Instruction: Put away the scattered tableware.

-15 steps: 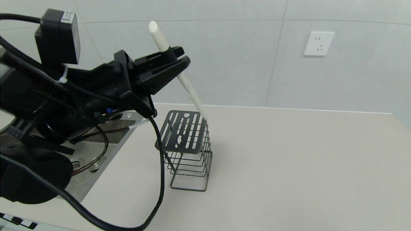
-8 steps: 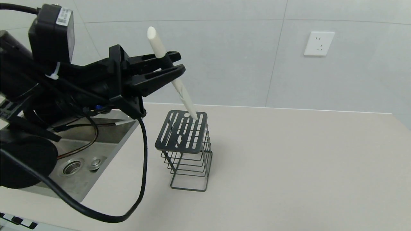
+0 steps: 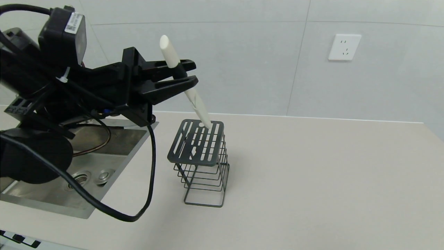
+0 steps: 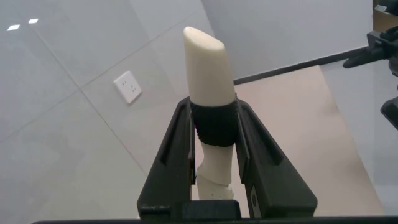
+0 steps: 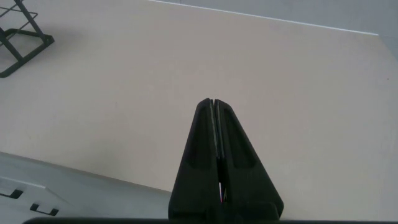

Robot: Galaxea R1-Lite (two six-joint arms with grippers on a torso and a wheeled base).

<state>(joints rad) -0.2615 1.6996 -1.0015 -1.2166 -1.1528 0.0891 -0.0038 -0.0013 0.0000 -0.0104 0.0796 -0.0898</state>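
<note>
Over the desk (image 3: 312, 173), the left tool (image 3: 190, 71), gripping the knife (image 3: 169, 50), has shifted its tip from the rack's (image 3: 194, 146) rim to a slot, seemingly ready to lower.

Head and right wrist cameras both look down on the counter (image 3: 312, 173); left wrist's faces the wall (image 4: 62, 162).

L gripper (image 4: 214, 115) clamps a white handle (image 4: 205, 56) btwn both fingers; handle's slanted blunt end sticks out past the tips. Black ribbed band wraps the handle at the grip. Behind: grey tiled wall (image 4: 74, 155) w/ a white socket (image 4: 127, 87), and a beige counter (image 4: 298, 106) meeting the wall.
</note>
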